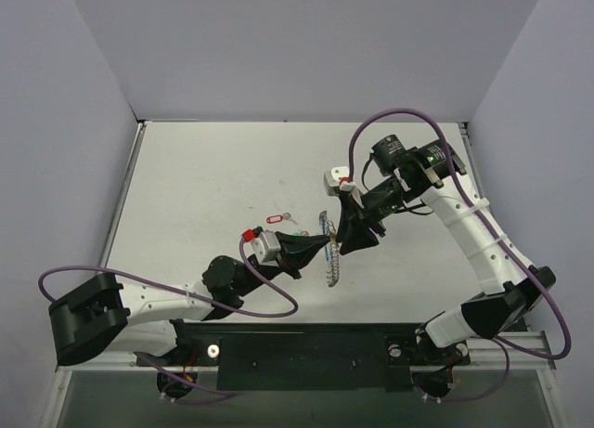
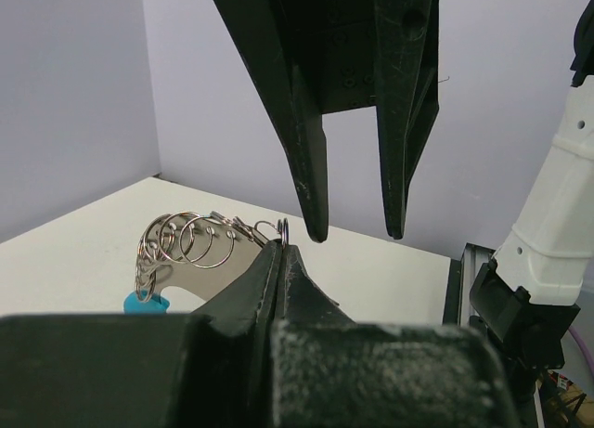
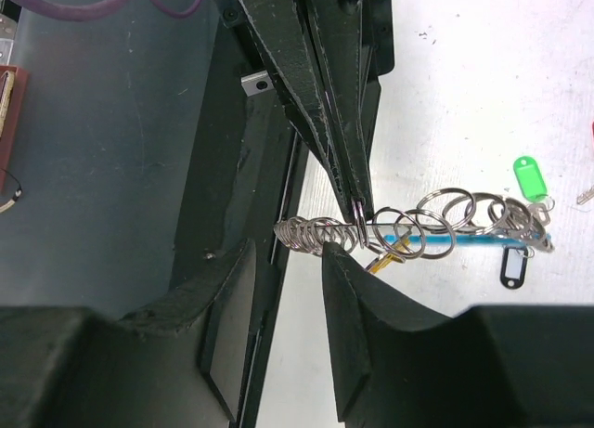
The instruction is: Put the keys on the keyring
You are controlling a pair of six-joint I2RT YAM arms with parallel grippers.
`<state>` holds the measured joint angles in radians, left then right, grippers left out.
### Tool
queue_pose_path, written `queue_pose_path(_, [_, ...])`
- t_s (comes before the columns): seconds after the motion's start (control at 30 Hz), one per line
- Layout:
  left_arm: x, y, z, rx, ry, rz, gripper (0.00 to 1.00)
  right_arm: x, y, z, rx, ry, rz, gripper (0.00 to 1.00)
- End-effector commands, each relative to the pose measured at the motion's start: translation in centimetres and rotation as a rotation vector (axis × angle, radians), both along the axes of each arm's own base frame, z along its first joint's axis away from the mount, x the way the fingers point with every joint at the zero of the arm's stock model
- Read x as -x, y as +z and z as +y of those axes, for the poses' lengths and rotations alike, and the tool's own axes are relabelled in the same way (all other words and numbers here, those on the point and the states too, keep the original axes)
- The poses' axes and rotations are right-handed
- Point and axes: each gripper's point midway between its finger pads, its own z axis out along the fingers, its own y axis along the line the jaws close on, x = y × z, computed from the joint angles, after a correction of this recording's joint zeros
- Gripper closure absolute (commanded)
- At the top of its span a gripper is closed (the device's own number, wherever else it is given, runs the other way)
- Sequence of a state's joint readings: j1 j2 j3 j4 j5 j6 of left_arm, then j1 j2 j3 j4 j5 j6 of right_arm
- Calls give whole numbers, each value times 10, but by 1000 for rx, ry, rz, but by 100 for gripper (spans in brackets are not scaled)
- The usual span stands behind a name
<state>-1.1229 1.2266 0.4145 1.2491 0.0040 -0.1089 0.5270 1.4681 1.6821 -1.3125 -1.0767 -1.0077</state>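
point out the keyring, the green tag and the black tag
keyring (image 3: 311, 233), right wrist view, dense coils at left end
green tag (image 3: 527, 177), right wrist view, middle of the plastic
black tag (image 3: 511, 268), right wrist view, middle of the tag

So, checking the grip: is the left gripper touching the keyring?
Touching. The right wrist view shows the left gripper pinching a loop of the keyring between its shut fingertips.

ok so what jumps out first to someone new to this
The two grippers meeting mid-table: the left gripper is shut on the coiled silver keyring, with the right gripper open close beside it. A red-tagged key lies on the table just beyond the left gripper.
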Motion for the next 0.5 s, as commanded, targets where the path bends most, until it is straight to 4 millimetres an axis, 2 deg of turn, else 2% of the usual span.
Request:
queue_pose_path(0.0, [20, 116, 46, 421, 5, -197, 100, 6, 15, -4, -9, -31, 2, 69])
queue_pose_path(0.17, [21, 117, 48, 424, 5, -198, 100, -1, 26, -7, -10, -78, -25, 68])
queue_pose_path(0.47, [27, 121, 45, 424, -26, -223, 100, -4, 16, -1, -1, -79, 16, 68])
